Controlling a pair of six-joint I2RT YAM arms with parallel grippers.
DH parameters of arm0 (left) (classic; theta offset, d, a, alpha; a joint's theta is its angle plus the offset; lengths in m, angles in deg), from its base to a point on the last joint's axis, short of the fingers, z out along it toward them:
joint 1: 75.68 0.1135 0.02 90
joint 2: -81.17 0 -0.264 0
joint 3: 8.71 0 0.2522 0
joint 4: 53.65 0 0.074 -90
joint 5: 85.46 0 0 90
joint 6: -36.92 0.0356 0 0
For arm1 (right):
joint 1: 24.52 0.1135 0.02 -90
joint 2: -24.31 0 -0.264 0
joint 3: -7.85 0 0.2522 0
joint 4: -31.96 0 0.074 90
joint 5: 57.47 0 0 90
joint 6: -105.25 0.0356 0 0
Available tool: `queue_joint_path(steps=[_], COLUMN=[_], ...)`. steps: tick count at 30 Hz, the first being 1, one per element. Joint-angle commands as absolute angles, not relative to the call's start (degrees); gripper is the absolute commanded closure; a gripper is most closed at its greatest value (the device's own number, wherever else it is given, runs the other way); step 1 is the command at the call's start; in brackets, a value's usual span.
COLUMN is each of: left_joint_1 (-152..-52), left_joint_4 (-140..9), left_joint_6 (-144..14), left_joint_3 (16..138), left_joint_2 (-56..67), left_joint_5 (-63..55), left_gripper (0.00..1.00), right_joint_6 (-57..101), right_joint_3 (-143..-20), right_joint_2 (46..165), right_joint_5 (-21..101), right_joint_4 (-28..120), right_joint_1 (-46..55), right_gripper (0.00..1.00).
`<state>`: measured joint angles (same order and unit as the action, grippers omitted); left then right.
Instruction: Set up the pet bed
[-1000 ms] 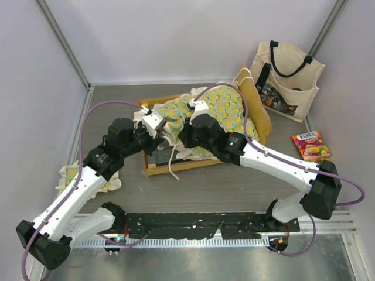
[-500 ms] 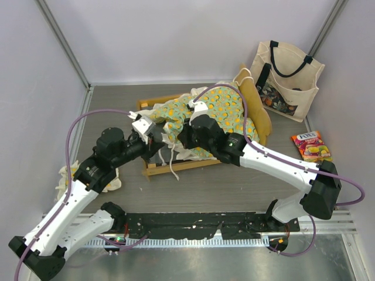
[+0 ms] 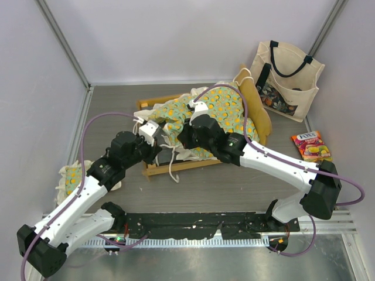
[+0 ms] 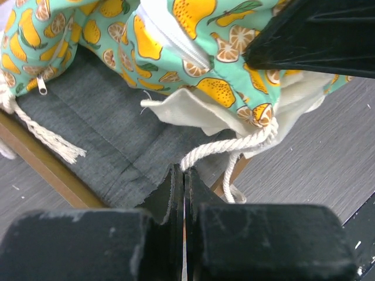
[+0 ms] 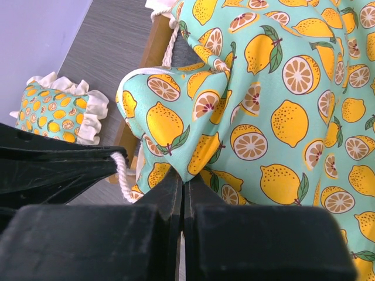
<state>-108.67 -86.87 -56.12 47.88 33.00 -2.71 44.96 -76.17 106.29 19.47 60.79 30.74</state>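
Red FOX'S packet (image 3: 311,146) near pet bed (image 3: 259,114)

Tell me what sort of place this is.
Probably a robot test cell, not a home: left arm and right arm bolted to a rail at the table edge, bare walls boxing it in, and props like a pet bed and tote bag.

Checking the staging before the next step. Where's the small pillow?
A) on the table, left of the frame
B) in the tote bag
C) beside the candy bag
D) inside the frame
A: the pillow lies on the table left of the frame, outside it.
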Motion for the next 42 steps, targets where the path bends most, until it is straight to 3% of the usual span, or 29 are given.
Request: queue_joint_path(steps=[1,9,19,25,29,31,35,42], left_joint_1=[-108.8,-111.1,-112.0,-112.0,-112.0,-112.0,-112.0,-112.0], left_joint_4=[-82.9,-75.1,-82.3,-87.6,-91.9,-94.0,-98.0,-106.5], left_joint_6=[-59.6,-70.6,-79.9,-85.9,-91.7,-93.8,-97.3,-100.5], left_joint_3=[45.5,36.7,34.1,35.6,38.1,38.8,39.2,41.0], left_joint_2=[32.3,31.9,33.6,35.2,36.7,38.2,43.5,53.6], left_joint_5=[0.3,3.2,8.8,16.2,17.8,17.8,19.3,23.7], left_gripper=[1.0,1.0,0.97,0.78,0.5,0.46,0.25,0.15], right_joint_6=[46.1,47.2,48.0,48.5,49.8,50.3,51.5,52.2], right_joint_3=[-75.7,-75.3,-74.1,-74.2,-73.6,-73.0,-72.3,-72.6], right_joint_2=[104.4,105.5,107.3,109.6,110.2,110.6,111.6,113.4], right_joint_5=[20.9,22.1,22.3,22.8,21.7,21.1,19.3,19.2], right_joint_4=[57.3,55.9,55.0,53.9,53.2,52.5,52.0,50.6], right_joint_1=[30.6,30.9,32.1,32.7,33.0,33.1,33.9,35.2], right_gripper=[0.99,0.99,0.99,0.99,0.99,0.99,0.99,0.99])
